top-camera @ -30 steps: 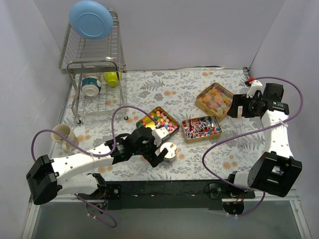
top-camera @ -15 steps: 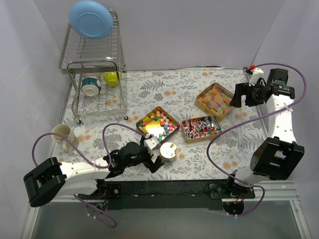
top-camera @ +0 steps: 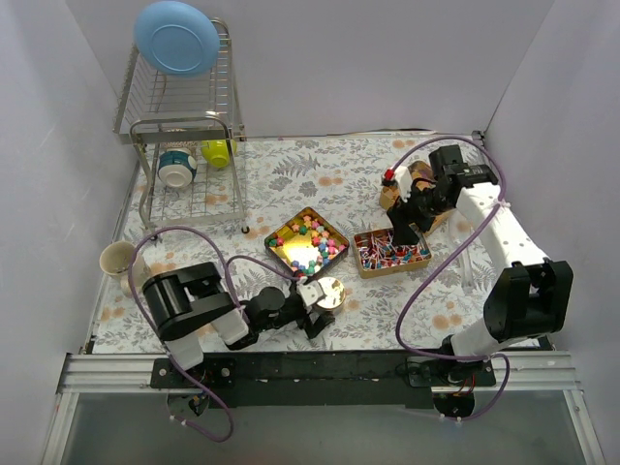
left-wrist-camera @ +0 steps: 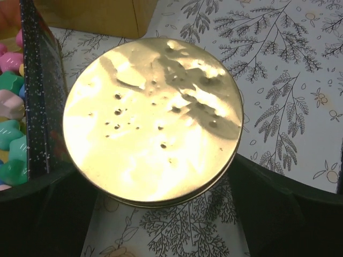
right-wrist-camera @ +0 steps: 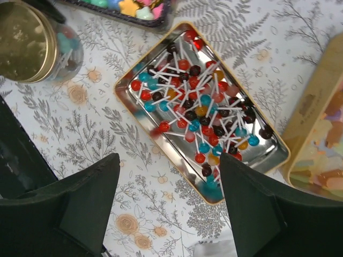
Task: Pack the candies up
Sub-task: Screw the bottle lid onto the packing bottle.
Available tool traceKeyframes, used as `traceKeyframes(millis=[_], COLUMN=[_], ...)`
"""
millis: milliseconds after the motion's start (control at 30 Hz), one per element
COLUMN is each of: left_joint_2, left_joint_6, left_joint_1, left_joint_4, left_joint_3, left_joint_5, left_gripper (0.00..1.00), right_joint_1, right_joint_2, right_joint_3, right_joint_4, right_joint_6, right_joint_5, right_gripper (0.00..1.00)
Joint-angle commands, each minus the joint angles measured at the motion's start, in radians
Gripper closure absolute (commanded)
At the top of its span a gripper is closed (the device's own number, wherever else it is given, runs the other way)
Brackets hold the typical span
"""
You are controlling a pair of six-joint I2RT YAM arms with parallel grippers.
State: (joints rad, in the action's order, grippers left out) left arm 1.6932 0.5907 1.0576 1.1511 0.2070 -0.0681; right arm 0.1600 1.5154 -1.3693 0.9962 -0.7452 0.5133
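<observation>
The left gripper (top-camera: 315, 305) lies low over the leaf-printed tabletop (top-camera: 320, 170). Its black fingers (left-wrist-camera: 32, 214) are spread wide, one on each side of a round gold metal lid (left-wrist-camera: 153, 120). Whether they touch its rim cannot be told. In the right wrist view the lid sits on a clear jar (right-wrist-camera: 69, 51) with blurred coloured pieces showing through the wall.

Just beside the lid stands a square gold tin (top-camera: 279, 250) holding bright multicoloured candy lumps (top-camera: 312, 237).

The right gripper (right-wrist-camera: 170, 158) hangs above a rectangular gold tin (right-wrist-camera: 270, 155) heaped with red, blue and dark lollipops on white sticks (right-wrist-camera: 198, 112). Its fingers (right-wrist-camera: 86, 209) are parted with nothing between them.

At the right edge of that view a third gold tin (right-wrist-camera: 310, 104) holds blurred orange-yellow gummies (right-wrist-camera: 329, 134). In the top view the right arm hides most of it.

At the far left a wire dish rack (top-camera: 184, 126) carries a pale blue plate (top-camera: 179, 39). A cream mug (top-camera: 118, 260) stands near the left edge.
</observation>
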Motion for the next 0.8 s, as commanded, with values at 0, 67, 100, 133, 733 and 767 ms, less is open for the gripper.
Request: traceKeyframes(millis=[0, 67, 100, 133, 733, 767], left_joint_2=[0.146, 0.197, 0.206, 0.218, 0.255, 0.255], left_joint_6=[-0.072, -0.065, -0.065, -0.065, -0.023, -0.016], left_joint_1=[0.021, 0.024, 0.022, 0.022, 0.028, 0.028], left_joint_4=[0.278, 0.308, 0.315, 0.329, 0.217, 0.208], left_joint_3=[0.018, 0.038, 0.043, 0.045, 0.049, 0.054], left_joint_5=[-0.004, -0.004, -0.012, -0.022, -0.041, -0.032], left_gripper=[0.03, 0.03, 0.04, 0.05, 1.00, 1.00], right_joint_1=[0.065, 0.129, 0.151, 0.173, 0.515, 0.523], right_joint_2=[-0.001, 0.000, -0.006, -0.007, 0.058, 0.066], right_joint_3=[0.027, 0.033, 0.044, 0.050, 0.174, 0.177], right_joint_4=[0.070, 0.085, 0.084, 0.085, -0.094, -0.099], right_joint_6=[-0.153, -0.192, -0.210, -0.250, -0.319, -0.319], right_joint_5=[0.048, 0.056, 0.057, 0.060, 0.162, 0.165], right_gripper=[0.18, 0.18, 0.16, 0.16, 0.09, 0.09])
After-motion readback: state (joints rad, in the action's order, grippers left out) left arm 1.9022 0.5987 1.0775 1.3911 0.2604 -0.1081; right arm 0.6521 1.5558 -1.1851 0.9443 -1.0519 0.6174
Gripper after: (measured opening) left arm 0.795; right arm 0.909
